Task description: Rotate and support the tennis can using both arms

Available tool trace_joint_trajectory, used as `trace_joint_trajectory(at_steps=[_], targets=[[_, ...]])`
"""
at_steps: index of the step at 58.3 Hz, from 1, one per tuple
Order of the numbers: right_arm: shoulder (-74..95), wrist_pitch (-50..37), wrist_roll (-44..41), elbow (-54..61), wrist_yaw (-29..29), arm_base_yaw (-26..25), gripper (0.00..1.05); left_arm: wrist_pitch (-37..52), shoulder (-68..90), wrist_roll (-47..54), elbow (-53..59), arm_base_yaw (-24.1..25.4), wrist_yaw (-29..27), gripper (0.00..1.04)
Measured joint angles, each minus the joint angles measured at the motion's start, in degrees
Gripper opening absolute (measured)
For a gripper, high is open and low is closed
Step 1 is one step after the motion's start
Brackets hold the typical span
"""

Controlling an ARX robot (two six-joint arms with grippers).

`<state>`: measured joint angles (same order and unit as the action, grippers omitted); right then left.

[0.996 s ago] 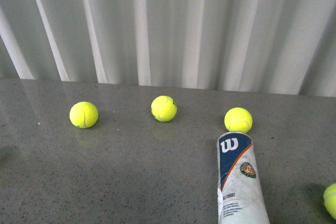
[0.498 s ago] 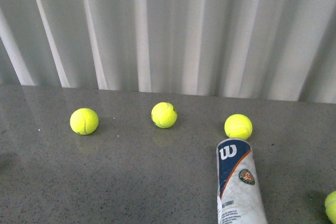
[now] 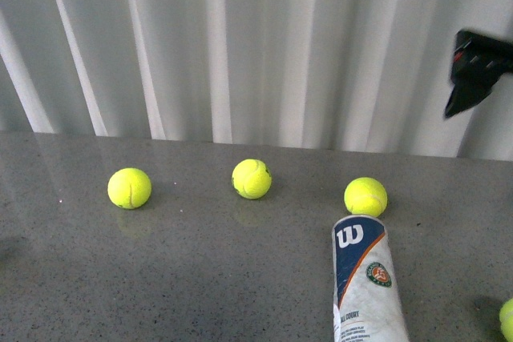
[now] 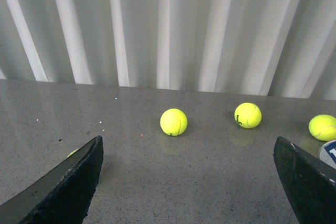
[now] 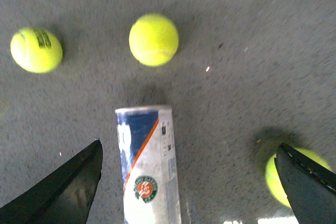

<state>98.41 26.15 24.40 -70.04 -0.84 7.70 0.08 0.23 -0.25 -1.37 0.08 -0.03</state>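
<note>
The tennis can [image 3: 365, 278] lies on its side on the grey table, its navy "W" end pointing to the back wall and its near end cut off by the front view's lower edge. My right gripper [image 5: 189, 187] hovers open above the can [image 5: 148, 166], which lies between the two black fingers [image 5: 68, 187], nearer that one, untouched. A black part of my right arm [image 3: 473, 70] shows high at the right. Further left, my left gripper [image 4: 189, 182] is open over bare table, with only a sliver of the can [image 4: 329, 153] at that view's edge.
Three yellow tennis balls [image 3: 129, 188] [image 3: 252, 179] [image 3: 365, 196] sit in a row behind the can, the last just off its far end. Another ball [image 3: 506, 318] lies at the right edge, under the right gripper's finger [image 5: 307, 187]. White curtains hang behind the table.
The whole scene has shifted slightly lower in the front view. A black part of the right arm has come into view at the upper right.
</note>
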Motion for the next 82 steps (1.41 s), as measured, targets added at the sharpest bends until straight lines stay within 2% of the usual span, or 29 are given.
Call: trace_joint_trajectory(at_steps=[17, 24, 52, 78, 82], targets=[[6.8, -6.2, -0.9, 8.7, -0.3, 6.4, 0.97, 0.0, 0.0, 0.0, 0.0, 0.0, 0.0, 0.98], [8.9, -8.8, -1.6, 10.2, 2.6, 6.7, 0.97, 0.0, 0.0, 0.0, 0.0, 0.0, 0.0, 0.98], [18.7, -14.2, -2.8, 5.1, 2.9, 8.2, 0.97, 0.0, 0.0, 0.0, 0.0, 0.0, 0.0, 0.98], [23.5, -18.8, -2.0, 2.7, 5.7, 9.9, 0.97, 0.0, 0.0, 0.0, 0.0, 0.0, 0.0, 0.98], [23.9, -19.5, -1.7, 2.7, 5.8, 10.3, 0.86, 0.0, 0.0, 0.0, 0.0, 0.0, 0.0, 0.98]])
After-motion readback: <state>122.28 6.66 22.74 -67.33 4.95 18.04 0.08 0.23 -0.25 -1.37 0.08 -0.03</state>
